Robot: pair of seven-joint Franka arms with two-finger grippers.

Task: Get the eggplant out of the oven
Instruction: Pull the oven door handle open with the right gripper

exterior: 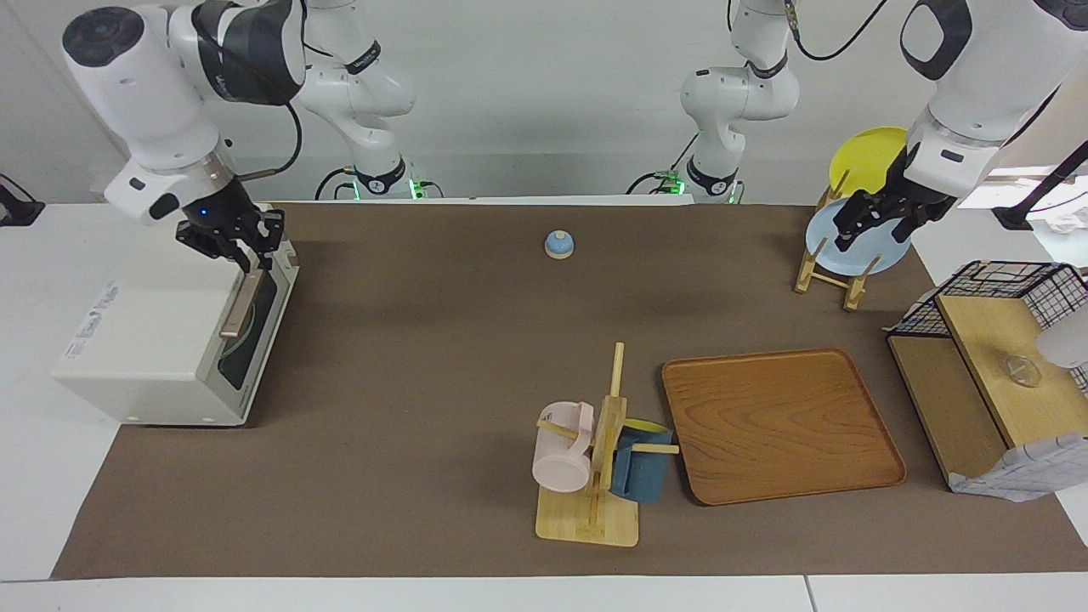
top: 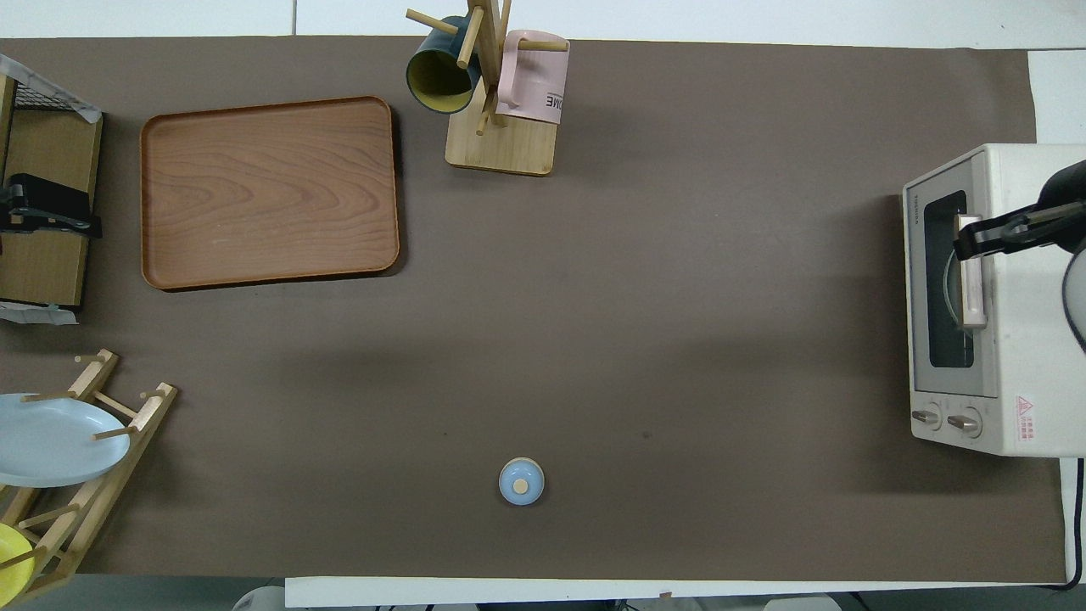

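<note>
The off-white oven (exterior: 153, 340) stands at the right arm's end of the table, also in the overhead view (top: 1010, 297). Its dark glass door is shut. The eggplant does not show in either view. My right gripper (exterior: 240, 257) is closing and hangs at the oven's metallic bar handle (exterior: 240, 306), with its fingers either side of the bar in the overhead view (top: 969, 242). I cannot tell whether it touches the handle. My left gripper (exterior: 875, 228) is open and empty, held up in the air over the left arm's end of the table, and it waits.
A blue bell (exterior: 558, 245) sits mid-table near the robots. A wooden tray (exterior: 778, 425) and a mug tree (exterior: 595, 476) with a pink and a blue mug stand farther out. A plate rack (exterior: 837, 263) and a wooden shelf with a wire basket (exterior: 986, 357) are at the left arm's end.
</note>
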